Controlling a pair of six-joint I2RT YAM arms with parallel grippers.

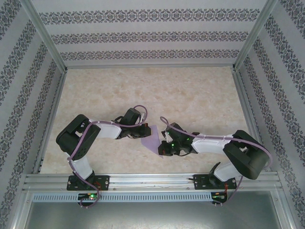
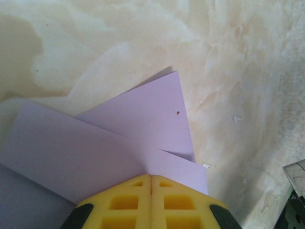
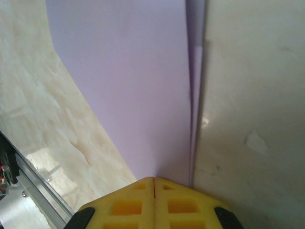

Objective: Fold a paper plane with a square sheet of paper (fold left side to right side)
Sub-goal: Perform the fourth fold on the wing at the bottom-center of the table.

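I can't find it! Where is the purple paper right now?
The folded lavender-purple paper sheet lies on the marbled table, central in the top view, between the left claw and the right claw, both shut.

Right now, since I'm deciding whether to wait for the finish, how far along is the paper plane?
Done: the lavender paper is already folded into overlapping layers with a pointed flap. In hand: the left gripper and right gripper are both shut, tips at the paper, seemingly pressing creases. Left: it lies broad and flat on the table, so narrowing folds and wings probably remain.
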